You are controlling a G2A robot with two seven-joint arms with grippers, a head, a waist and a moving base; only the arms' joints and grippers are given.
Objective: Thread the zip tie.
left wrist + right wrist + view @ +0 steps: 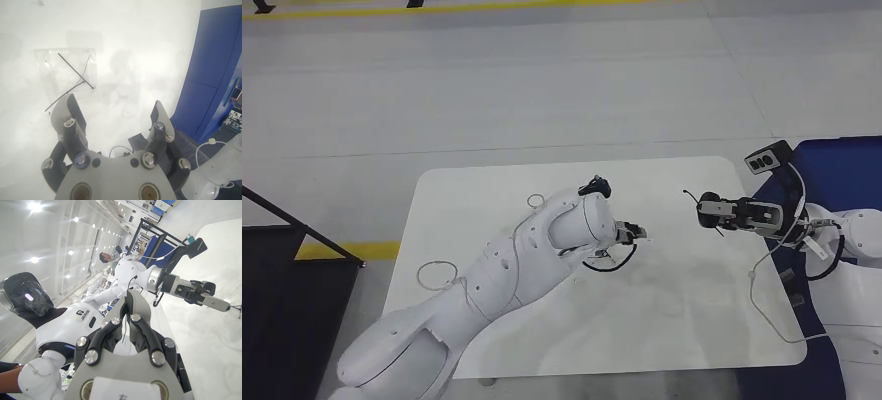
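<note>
Pinching a black zip tie [125, 330], the right end effector [129, 293] is clenched; the left end effector [113, 100] hangs released

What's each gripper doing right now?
Left gripper: open, holding nothing.
Right gripper: closed on a thin black zip tie.

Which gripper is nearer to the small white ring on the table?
Left. The left gripper, open, is over mid-table, apart from the ring; the right gripper, shut on a zip tie, is farther beyond it.
</note>
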